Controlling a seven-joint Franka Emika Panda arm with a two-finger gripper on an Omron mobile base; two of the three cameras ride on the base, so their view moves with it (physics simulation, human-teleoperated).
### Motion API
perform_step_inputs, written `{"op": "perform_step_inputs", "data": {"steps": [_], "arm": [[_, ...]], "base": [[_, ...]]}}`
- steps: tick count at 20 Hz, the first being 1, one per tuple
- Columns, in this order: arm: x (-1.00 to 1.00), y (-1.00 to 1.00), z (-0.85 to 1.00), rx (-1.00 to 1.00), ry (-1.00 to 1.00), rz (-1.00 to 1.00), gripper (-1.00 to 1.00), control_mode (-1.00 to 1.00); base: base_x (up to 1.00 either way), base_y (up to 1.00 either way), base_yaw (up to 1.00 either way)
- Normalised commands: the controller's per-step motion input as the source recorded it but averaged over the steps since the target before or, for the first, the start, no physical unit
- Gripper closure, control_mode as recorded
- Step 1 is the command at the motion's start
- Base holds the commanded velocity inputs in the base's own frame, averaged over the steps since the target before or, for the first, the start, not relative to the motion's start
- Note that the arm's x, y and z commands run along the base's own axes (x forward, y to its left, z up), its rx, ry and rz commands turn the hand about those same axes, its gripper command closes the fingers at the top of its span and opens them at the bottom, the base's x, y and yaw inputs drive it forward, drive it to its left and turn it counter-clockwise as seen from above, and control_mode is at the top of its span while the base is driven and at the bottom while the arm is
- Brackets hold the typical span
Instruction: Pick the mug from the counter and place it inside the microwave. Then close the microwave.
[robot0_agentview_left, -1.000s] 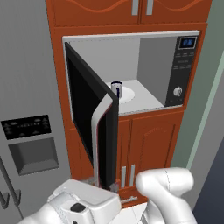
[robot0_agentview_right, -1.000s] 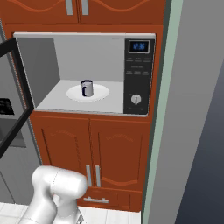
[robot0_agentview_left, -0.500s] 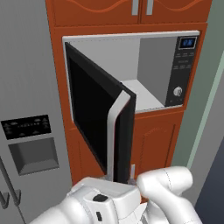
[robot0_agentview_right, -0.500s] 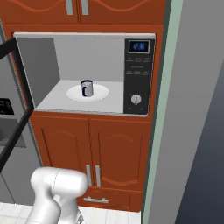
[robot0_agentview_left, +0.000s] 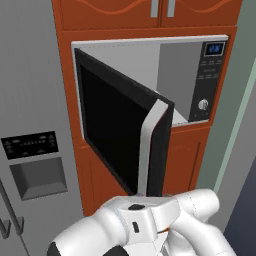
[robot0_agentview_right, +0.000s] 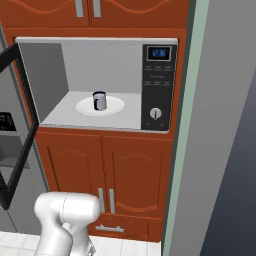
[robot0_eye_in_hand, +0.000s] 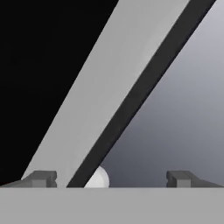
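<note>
The mug (robot0_agentview_right: 99, 101) stands on the white turntable (robot0_agentview_right: 115, 106), frame centre, inside the microwave (robot0_agentview_right: 159, 87). The arm folds low at the frame bottom. The end effector (robot0_eye_in_hand: 111, 178), fingers spread wide and empty, faces the half-open door (robot0_agentview_left: 120, 131), its silver handle (robot0_eye_in_hand: 92, 105) running diagonally.

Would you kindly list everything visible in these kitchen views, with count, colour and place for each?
mug: one, white with dark rim, on the white turntable plate inside the microwave.
microwave: one, grey interior, black control panel with blue display and knob at its right side, built into the cabinets.
microwave door: one, black glass with silver handle, swung partly open.
cabinets: several doors, red-brown, above and below the microwave.
refrigerator: one, grey with dispenser, left of the microwave.
arm: one, white, low in front of the door.
gripper: one, dark tips, open, close against the door handle.
</note>
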Motion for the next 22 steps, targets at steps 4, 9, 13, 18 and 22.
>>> {"op": "perform_step_inputs", "data": {"steps": [4, 9, 13, 18, 22], "arm": [[0.33, -0.36, 0.01, 0.0, 0.0, 0.0, -1.0, -1.0], [0.42, -0.3, 0.0, 0.0, -0.01, 0.0, -1.0, -1.0], [0.44, -0.24, 0.0, 0.0, -0.01, 0.0, -1.0, -1.0], [0.46, -0.21, 0.0, 0.0, 0.0, 0.0, -1.0, -1.0], [0.51, -0.2, 0.0, 0.0, 0.0, 0.0, -1.0, -1.0]], "base": [[0.0, 0.0, 0.0], [0.0, 0.0, 0.0], [0.0, 0.0, 0.0], [0.0, 0.0, 0.0], [0.0, 0.0, 0.0]]}}
